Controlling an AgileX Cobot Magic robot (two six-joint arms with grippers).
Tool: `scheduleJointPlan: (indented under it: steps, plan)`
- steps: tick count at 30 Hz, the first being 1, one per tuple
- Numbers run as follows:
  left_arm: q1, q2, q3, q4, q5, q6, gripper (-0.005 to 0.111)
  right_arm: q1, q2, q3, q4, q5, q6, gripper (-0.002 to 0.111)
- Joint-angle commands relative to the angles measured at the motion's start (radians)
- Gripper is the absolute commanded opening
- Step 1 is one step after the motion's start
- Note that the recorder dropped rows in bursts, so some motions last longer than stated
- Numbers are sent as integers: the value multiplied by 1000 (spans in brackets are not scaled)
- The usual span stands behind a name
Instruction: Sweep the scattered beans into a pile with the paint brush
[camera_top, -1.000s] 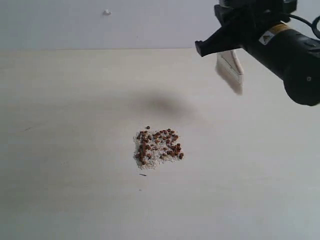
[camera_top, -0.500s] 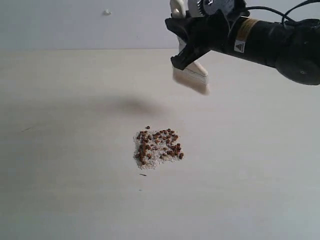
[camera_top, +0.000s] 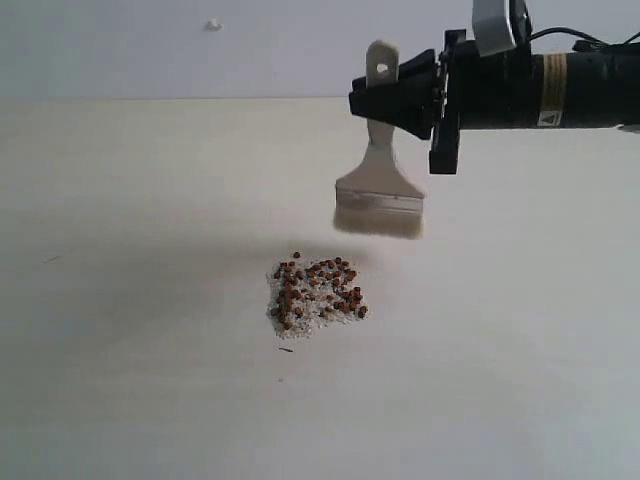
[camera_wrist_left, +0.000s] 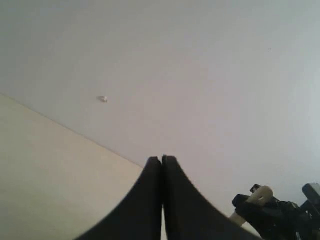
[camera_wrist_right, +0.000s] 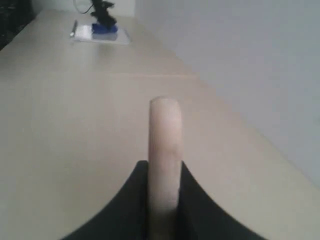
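The wide pale bench (camera_top: 120, 200) fills the frame. At the upper right, the black right claw (camera_top: 386, 102) is squeezed tight on the wooden handle of the wide flat paint brush (camera_top: 378, 195) with cream bristles, hanging it bristles-down, ready to sweep. The black left claw (camera_wrist_left: 162, 167) is pinched together, holding nothing. In the middle, just under the brush, tiny reddish-brown beans (camera_top: 316, 290) sit bunched among pale crumbs (camera_top: 300, 323).

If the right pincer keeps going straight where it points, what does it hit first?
Probably nothing: the right pincer, shut on the paint brush, points level above the table, clear of the beans.
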Motion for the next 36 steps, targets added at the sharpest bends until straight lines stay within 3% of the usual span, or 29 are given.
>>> scheduleJointPlan:
  steps: [1, 12, 22, 36]
  plan:
    - [-3, -3, 5, 6, -2, -1, 0, -5, 55, -92, -103, -25, 133, 0]
    - [-3, -3, 5, 6, -2, -1, 0, 5, 105, -203, -97, -25, 112, 0]
    - [-3, -3, 5, 6, -2, -1, 0, 116, 220, -362, -95, -25, 122, 0]
    - [-3, -3, 5, 6, -2, -1, 0, 133, 277, -381, -113, -25, 166, 0]
